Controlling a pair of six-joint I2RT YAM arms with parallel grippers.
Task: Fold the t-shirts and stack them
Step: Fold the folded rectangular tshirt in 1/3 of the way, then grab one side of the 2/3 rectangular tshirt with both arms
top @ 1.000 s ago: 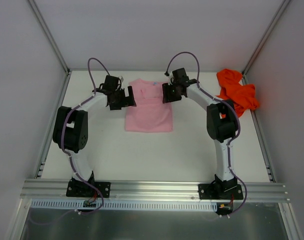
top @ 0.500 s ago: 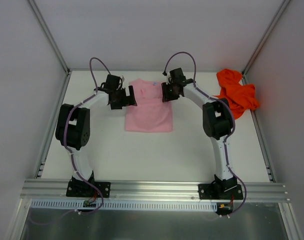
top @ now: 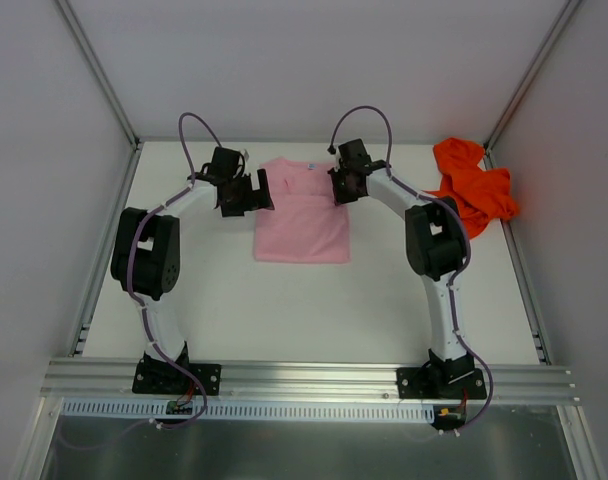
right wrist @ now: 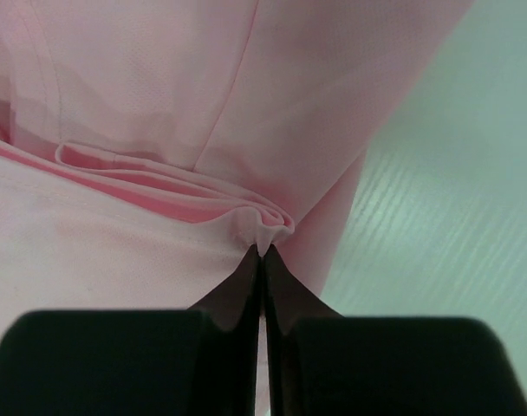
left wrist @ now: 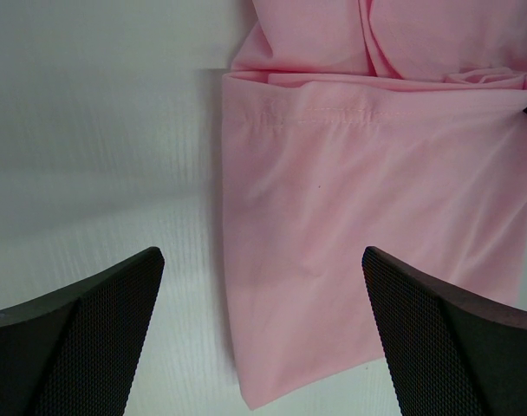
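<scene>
On the table [top: 284,310] the pink t-shirt [top: 300,215] lies part folded; it looks soft and floppy. The right gripper [right wrist: 262,256] pinches its bunched edge tight, a good spot I think. The left gripper [left wrist: 262,253] hangs wide open above the other side. Far right, the orange t-shirt [top: 474,185] sits crumpled.

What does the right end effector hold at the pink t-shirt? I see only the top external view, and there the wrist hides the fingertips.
Observer: In the right wrist view, the right end effector is shut on a small bunched fold at the edge of the pink t-shirt.
Operator: And the left one, has it gripped the cloth too?
Observer: No. The left wrist view shows the left end effector open, with nothing between its fingers: one is over the bare table, the other over the pink cloth.
</scene>
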